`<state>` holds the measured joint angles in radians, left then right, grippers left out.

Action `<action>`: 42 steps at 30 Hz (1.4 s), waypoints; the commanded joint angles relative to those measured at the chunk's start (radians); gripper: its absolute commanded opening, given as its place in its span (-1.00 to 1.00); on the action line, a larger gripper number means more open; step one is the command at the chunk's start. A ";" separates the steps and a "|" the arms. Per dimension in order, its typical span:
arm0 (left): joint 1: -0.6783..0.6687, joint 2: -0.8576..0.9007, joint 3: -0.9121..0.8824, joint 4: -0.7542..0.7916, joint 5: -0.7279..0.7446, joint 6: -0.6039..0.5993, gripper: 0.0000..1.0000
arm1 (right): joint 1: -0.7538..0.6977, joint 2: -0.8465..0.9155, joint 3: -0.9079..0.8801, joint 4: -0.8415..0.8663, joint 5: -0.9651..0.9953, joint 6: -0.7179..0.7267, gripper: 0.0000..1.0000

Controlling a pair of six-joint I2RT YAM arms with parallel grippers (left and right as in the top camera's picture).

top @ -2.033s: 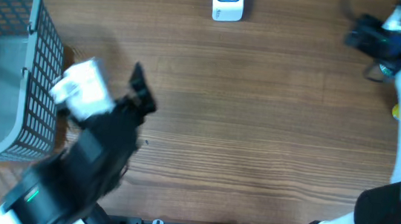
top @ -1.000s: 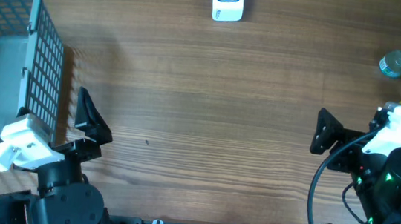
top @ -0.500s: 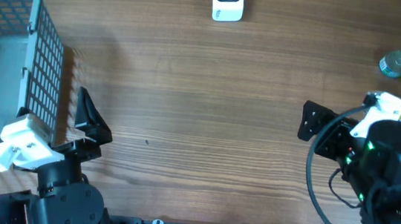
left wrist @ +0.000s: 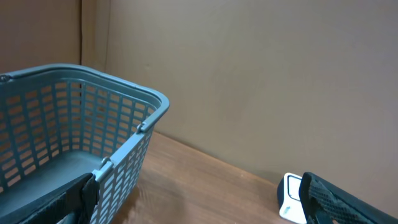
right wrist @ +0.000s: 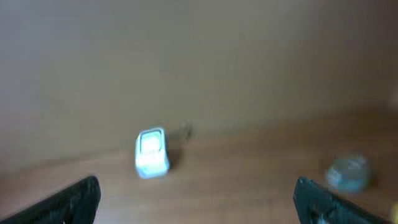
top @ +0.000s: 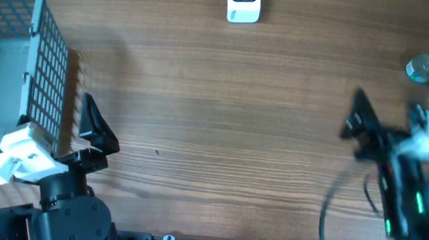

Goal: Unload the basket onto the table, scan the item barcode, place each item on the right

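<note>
Left arm: base at the near-left corner of the desk [top: 221, 137]. Left hand [left wrist: 196, 185] points toward the far edge, fingers spread wide, nothing held between them. It sits just beside the right wall of the blue-grey mesh basket [top: 47, 70]. The basket fills the left edge up to the far-left corner. In the left wrist view the left finger overlaps the basket's wall.

Right arm: along the right edge, about mid-depth, heavily blurred in the overhead view. Right hand [right wrist: 196, 186] is also spread wide, its fingers at the lower corners of the right wrist view with open desk between them. Neither hand touches any object.

Round tin [top: 422, 68]: silvery-green top, lying near the right edge toward the far-right corner, beyond the right hand and apart from it. In the right wrist view it shows low on the right, blurred. No barcode can be made out on it.

White scanner [top: 243, 1]: standing at the middle of the far edge, well apart from the tin and both hands.
</note>
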<state>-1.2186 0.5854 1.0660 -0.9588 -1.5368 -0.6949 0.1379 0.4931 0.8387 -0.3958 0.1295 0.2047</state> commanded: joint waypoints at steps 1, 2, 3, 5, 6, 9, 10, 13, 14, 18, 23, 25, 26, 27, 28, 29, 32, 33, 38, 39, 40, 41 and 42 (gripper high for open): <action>-0.007 0.005 -0.007 0.000 -0.024 -0.020 1.00 | -0.130 -0.265 -0.269 0.132 -0.172 -0.148 1.00; -0.007 0.005 -0.007 0.000 -0.024 -0.020 1.00 | -0.159 -0.322 -0.329 0.169 -0.189 -0.149 1.00; -0.007 0.005 -0.007 0.000 -0.024 -0.020 1.00 | -0.190 -0.379 -0.397 0.231 -0.215 -0.153 0.99; -0.007 0.005 -0.007 0.000 -0.024 -0.020 1.00 | -0.224 -0.440 -0.489 0.342 -0.234 -0.174 1.00; -0.007 0.005 -0.007 0.000 -0.024 -0.020 1.00 | -0.230 -0.459 -0.528 0.394 -0.235 -0.182 1.00; -0.007 0.005 -0.007 0.000 -0.024 -0.020 1.00 | -0.231 -0.490 -0.626 0.487 -0.235 -0.177 1.00; -0.007 0.005 -0.007 0.000 -0.024 -0.020 1.00 | -0.231 -0.490 -0.655 0.510 -0.235 -0.174 1.00; -0.007 0.005 -0.007 0.000 -0.024 -0.020 1.00 | -0.231 -0.490 -0.743 0.578 -0.235 -0.168 1.00; -0.007 0.005 -0.007 0.000 -0.024 -0.020 1.00 | -0.231 -0.490 -0.761 0.582 -0.235 -0.167 1.00; -0.007 0.005 -0.007 0.000 -0.024 -0.020 1.00 | -0.230 -0.491 -0.836 0.561 -0.219 -0.169 1.00; -0.007 0.005 -0.007 0.000 -0.024 -0.020 1.00 | -0.228 -0.491 -0.834 0.451 -0.197 -0.151 1.00; -0.007 0.005 -0.007 0.000 -0.024 -0.020 1.00 | -0.228 -0.491 -0.834 0.401 -0.208 -0.141 1.00; -0.007 0.005 -0.007 0.000 -0.024 -0.020 1.00 | -0.226 -0.491 -0.834 0.397 -0.214 -0.138 1.00; -0.007 0.005 -0.007 0.000 -0.024 -0.020 1.00 | -0.223 -0.491 -0.834 0.399 -0.216 -0.138 1.00; -0.007 0.005 -0.007 0.000 -0.024 -0.020 1.00 | -0.218 -0.491 -0.834 0.399 -0.216 -0.137 1.00; -0.007 0.005 -0.007 0.000 -0.024 -0.020 1.00 | -0.215 -0.490 -0.834 0.399 -0.216 -0.123 1.00; -0.007 0.005 -0.007 0.000 -0.024 -0.020 1.00 | -0.216 -0.482 -0.834 0.399 -0.212 -0.030 0.99; -0.007 0.005 -0.007 0.000 -0.024 -0.020 1.00 | -0.216 -0.476 -0.834 0.399 -0.212 -0.019 1.00; -0.007 0.005 -0.007 0.000 -0.024 -0.020 1.00 | -0.216 -0.475 -0.834 0.399 -0.212 -0.019 1.00; -0.007 0.005 -0.007 0.000 -0.024 -0.020 1.00 | -0.216 -0.475 -0.834 0.399 -0.212 -0.019 1.00; -0.007 0.005 -0.007 0.000 -0.024 -0.020 1.00 | -0.216 -0.475 -0.834 0.399 -0.212 -0.019 1.00; -0.007 0.005 -0.007 0.000 -0.024 -0.020 1.00 | -0.216 -0.475 -0.834 0.399 -0.212 -0.019 0.99; -0.007 0.005 -0.007 0.000 -0.024 -0.020 1.00 | -0.216 -0.475 -0.834 0.399 -0.212 -0.019 1.00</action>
<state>-1.2205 0.5854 1.0645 -0.9585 -1.5406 -0.6949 -0.0830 0.0177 0.0063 -0.0002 -0.0822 0.1642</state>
